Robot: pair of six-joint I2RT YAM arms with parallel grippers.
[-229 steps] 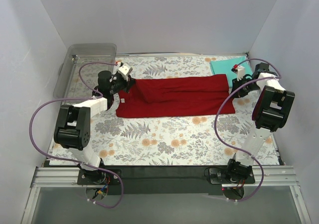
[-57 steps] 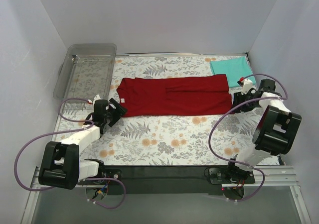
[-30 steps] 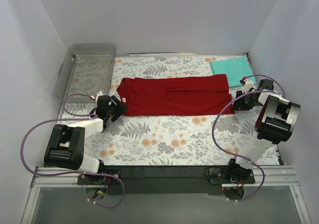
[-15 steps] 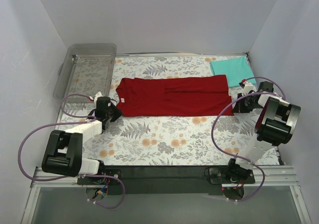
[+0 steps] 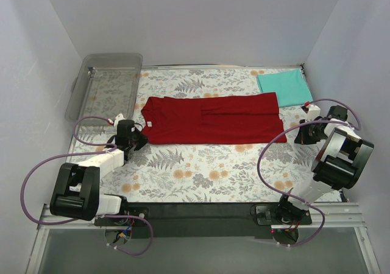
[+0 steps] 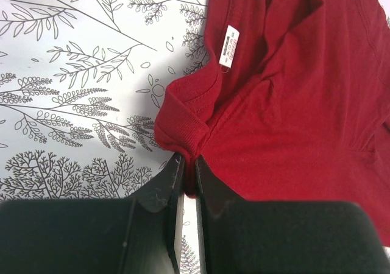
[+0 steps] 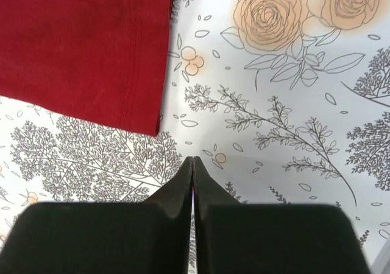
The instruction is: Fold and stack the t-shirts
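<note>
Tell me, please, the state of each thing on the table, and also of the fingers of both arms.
red t-shirt: lying flat, folded into a long band, not stacked.
teal t-shirt: folded into a flat rectangle at the far right corner.
clear tray: upright, no shirt in it.
left fingers: shut on the red t-shirt at its collar edge.
right fingers: shut on nothing, beside the red t-shirt's hem corner, not touching it.

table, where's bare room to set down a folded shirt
The widest bare patch is the near strip of table between the red shirt and the arm bases. A narrower strip runs behind the red shirt, from the tray to the teal shirt. Crowded: the shirt's two ends, where the left gripper and right gripper sit.
</note>
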